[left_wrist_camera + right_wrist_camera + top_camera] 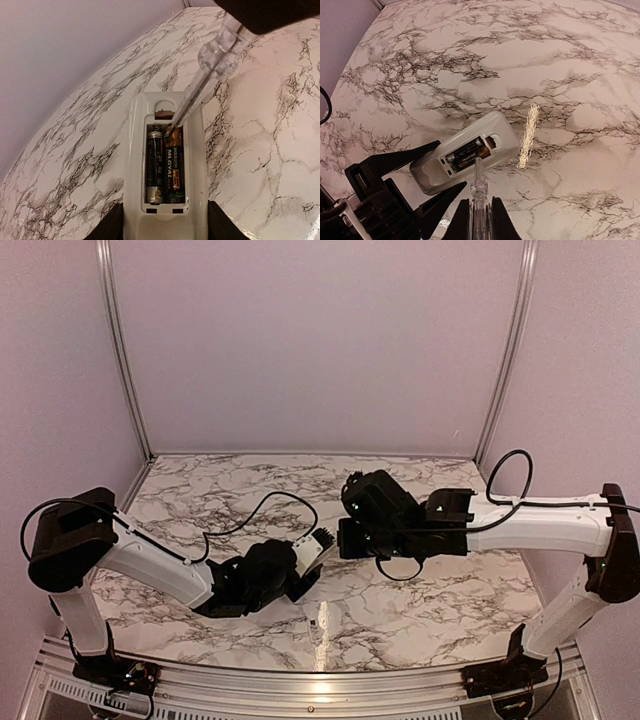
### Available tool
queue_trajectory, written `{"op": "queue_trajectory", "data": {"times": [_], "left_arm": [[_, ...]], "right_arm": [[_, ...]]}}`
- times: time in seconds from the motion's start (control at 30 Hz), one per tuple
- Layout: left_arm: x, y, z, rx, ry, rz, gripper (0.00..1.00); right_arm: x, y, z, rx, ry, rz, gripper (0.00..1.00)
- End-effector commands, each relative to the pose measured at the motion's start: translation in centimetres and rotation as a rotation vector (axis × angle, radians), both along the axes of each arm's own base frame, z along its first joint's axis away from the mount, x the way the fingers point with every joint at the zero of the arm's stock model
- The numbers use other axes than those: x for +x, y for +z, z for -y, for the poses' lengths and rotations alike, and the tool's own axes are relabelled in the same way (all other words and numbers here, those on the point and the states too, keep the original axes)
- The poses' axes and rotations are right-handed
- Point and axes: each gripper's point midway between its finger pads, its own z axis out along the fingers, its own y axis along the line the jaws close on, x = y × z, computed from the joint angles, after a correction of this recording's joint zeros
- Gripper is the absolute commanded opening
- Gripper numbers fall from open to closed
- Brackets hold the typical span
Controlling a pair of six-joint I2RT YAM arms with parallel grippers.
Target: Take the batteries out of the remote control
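The remote control (197, 165) lies back-up between my left gripper's (166, 226) black fingers (112, 225), which are shut on its sides. Its cover is off, and two batteries (166, 167) sit side by side in the dark recess. My right gripper (479, 220) is shut on a clear plastic pry tool (479, 192). The tool's tip (170, 131) touches the far end of the right-hand battery. From above, the two grippers meet over the table's middle, the left (318, 545) with the remote and the right (345, 537) close beside it.
A thin pale strip (529, 135) of lamp glare shines on the marble table (560, 60) just beyond the remote. Purple walls close the left and back sides. Black cables loop over the table by both arms.
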Motion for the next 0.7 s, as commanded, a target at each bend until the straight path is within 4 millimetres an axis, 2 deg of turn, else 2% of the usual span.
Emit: {"op": "queue_trajectory", "data": {"times": [0.0, 0.27, 0.67], "left_arm": [[0.3, 1.6, 1.0, -0.066, -0.003, 0.012, 0.00], [0.3, 1.6, 1.1, -0.070, -0.003, 0.013, 0.00], [-0.2, 2.0, 1.2, -0.087, -0.018, 0.029, 0.00]], "right_arm": [[1.0, 1.1, -0.1, 0.005, -0.026, 0.034, 0.00], [0.9, -0.6, -0.3, -0.028, -0.029, -0.002, 0.00], [1.2, -2.5, -2.5, -0.036, 0.032, -0.039, 0.00]]}}
